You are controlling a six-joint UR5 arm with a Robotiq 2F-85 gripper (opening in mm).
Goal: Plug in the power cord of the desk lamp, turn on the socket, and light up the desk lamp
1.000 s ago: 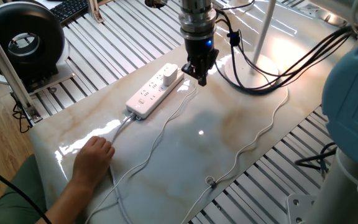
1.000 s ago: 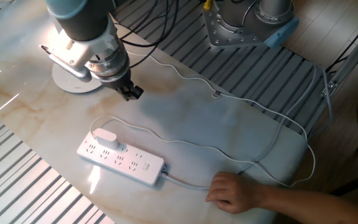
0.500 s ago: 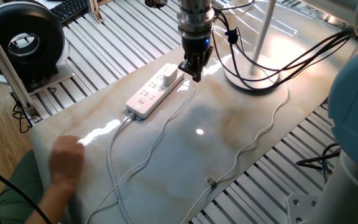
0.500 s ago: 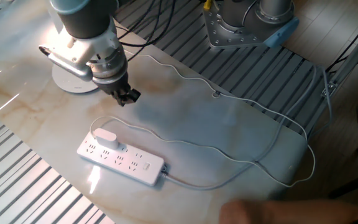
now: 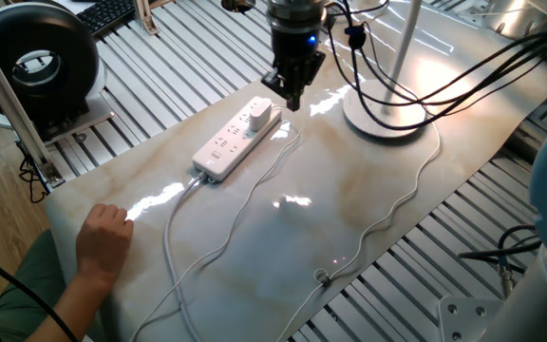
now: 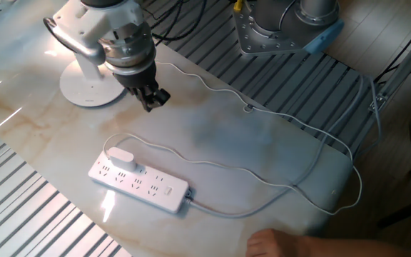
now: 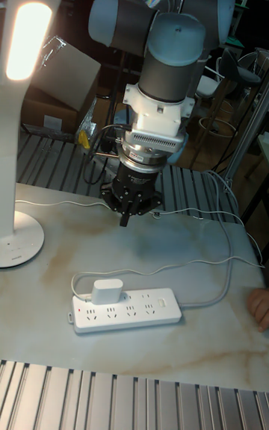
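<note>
The socket (image 5: 233, 141) (image 6: 140, 183) (image 7: 127, 310) is a white power strip lying on the marble table. The power cord's square white plug (image 5: 259, 116) (image 6: 120, 157) (image 7: 108, 290) sits in an outlet near its end. The thin cord (image 6: 227, 168) snakes across the table. The desk lamp (image 7: 26, 27) glows; its round base (image 5: 387, 116) (image 6: 84, 87) stands beyond the strip. My gripper (image 5: 288, 95) (image 6: 150, 100) (image 7: 126, 219) hangs above the table beside the plug end, fingers shut and holding nothing.
A person's hand (image 5: 103, 239) (image 6: 280, 245) (image 7: 260, 307) rests at the table edge near the strip's thicker cable (image 5: 174, 204). A black ring-shaped device (image 5: 36, 59) stands off the table to the left. Black robot cables (image 5: 444, 81) loop around the lamp.
The gripper has risen. The person's hand has pulled back from the cable to the table edge.
</note>
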